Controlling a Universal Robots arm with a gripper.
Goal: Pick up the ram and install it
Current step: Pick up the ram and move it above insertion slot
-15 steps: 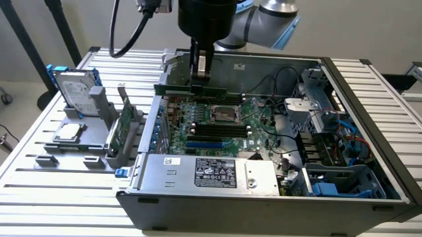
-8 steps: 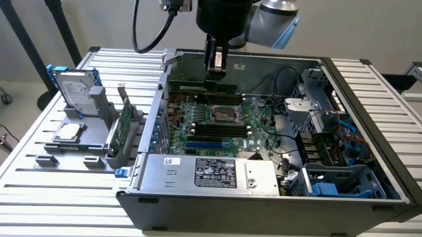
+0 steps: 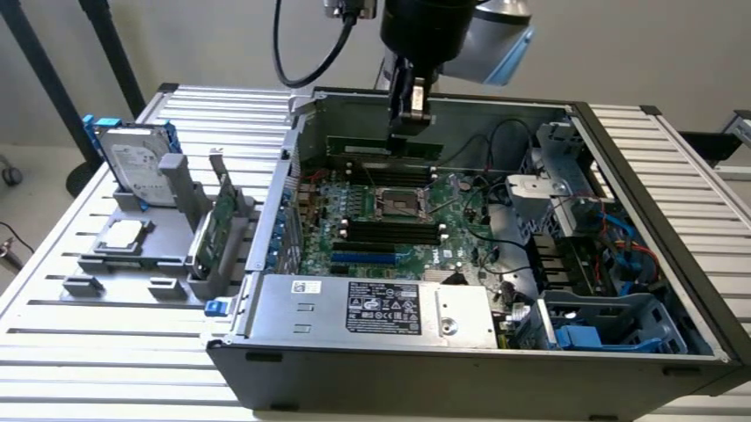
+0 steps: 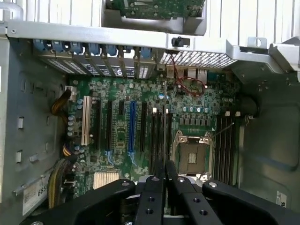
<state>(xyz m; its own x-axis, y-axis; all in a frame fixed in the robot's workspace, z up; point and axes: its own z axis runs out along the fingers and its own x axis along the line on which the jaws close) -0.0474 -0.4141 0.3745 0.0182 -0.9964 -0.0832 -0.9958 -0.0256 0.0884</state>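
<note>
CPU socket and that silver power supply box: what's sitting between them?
In the exterior view, black memory slots and a blue slot lie between the CPU socket and the power supply.

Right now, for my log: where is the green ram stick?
In the exterior view, the long thin green ram stick hangs in the jaws of the gripper over the open grey computer case's far side.

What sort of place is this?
Probably a robotics lab bench for PC assembly: an open computer case with its motherboard, a hard drive in a fixture, the pincer holding the ram.
</note>
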